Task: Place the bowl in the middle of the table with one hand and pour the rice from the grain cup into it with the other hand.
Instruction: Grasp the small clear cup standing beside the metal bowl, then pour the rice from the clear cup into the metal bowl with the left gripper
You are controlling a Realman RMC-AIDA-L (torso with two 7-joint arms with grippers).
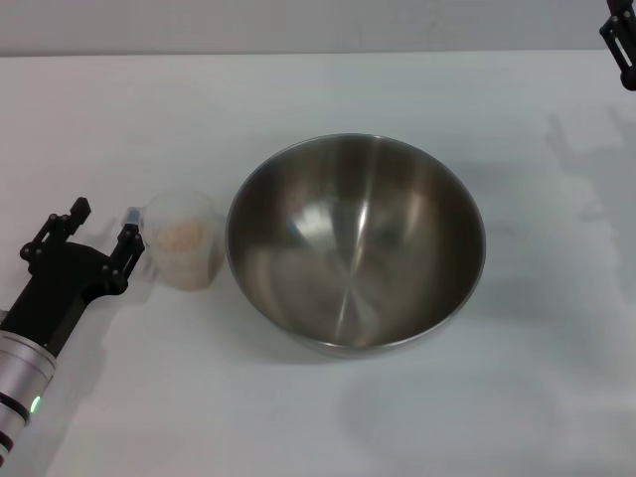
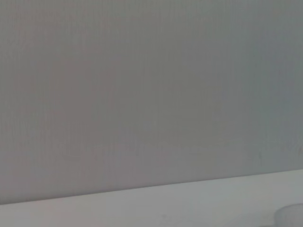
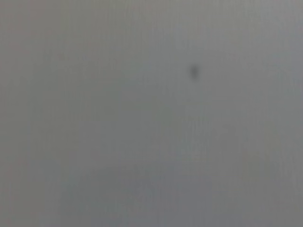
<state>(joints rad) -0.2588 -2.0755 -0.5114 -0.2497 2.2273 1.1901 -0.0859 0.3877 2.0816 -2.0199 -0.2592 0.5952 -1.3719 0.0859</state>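
The stainless-steel bowl (image 1: pixel 355 243) stands upright and empty near the middle of the white table (image 1: pixel 447 89). The clear grain cup (image 1: pixel 184 238) stands just left of the bowl, almost touching it, with the pale rice (image 1: pixel 183 235) inside. My left gripper (image 1: pixel 102 229) is open at the left, low over the table, with one fingertip (image 1: pixel 129 243) close beside the cup's handle side; nothing is between its fingers. A faint rim, which may be the cup, shows at the edge of the left wrist view (image 2: pixel 291 215). My right gripper (image 1: pixel 621 40) is only partly in view at the far right corner, away from both.
The table's far edge meets a grey wall (image 1: pixel 298 25). The left wrist view shows that wall above a strip of table (image 2: pixel 142 208). The right wrist view shows only a plain grey surface.
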